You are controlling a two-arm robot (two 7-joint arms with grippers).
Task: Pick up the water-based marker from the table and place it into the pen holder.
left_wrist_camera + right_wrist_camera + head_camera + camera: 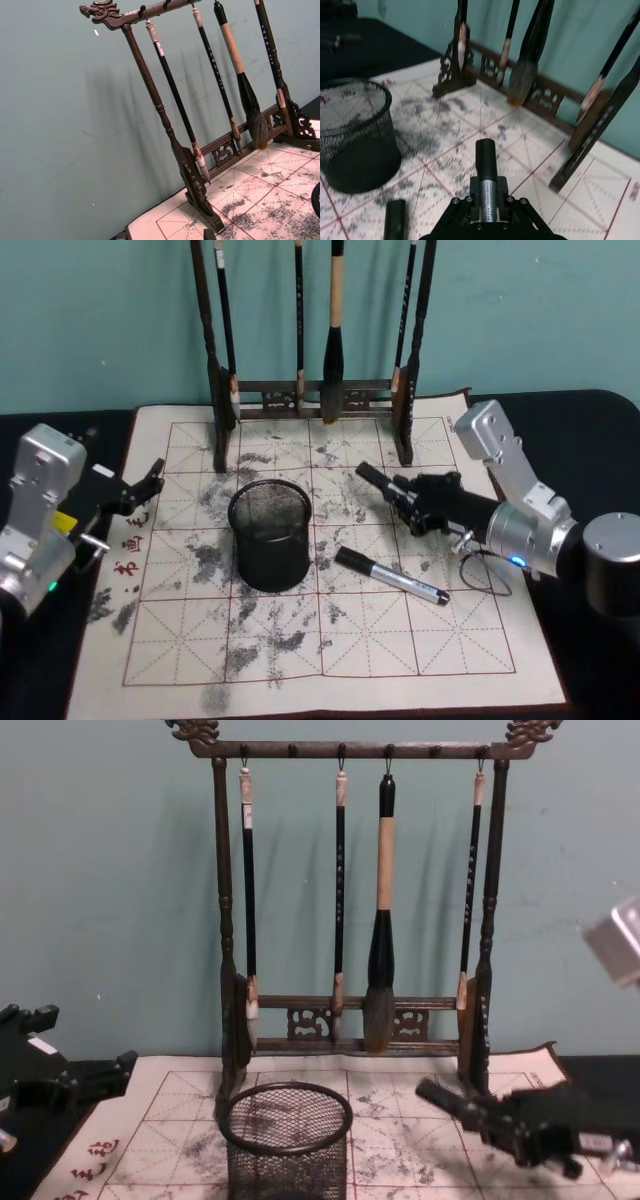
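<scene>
Head view tells most of it: the right tool (408,498) is clamped on the water-based marker (372,478), black cap poking out toward the pen holder (270,530). The marker looks to be held up off the gridded mat (400,640) on the counter (590,440) rather than lying on it. So I'd call this the carry step: pickup done, drop-off not yet. The holder stands upright near the middle of the mat, off to the tool's left with a gap between them, in front of the brush rack (310,390). In the right wrist view the silver barrel is pinched between the fingers (455,215) and lies nearly flat. My guess for the next move: swing left over the rim, tip the marker a lot steeper, then let go, since flat it'd probably just rest across the rim. A second marker (392,576) lies on the mat just on the robot's side of the tool, worth not bumping. The left tool (140,490) sits parked at the mat's left edge.
</scene>
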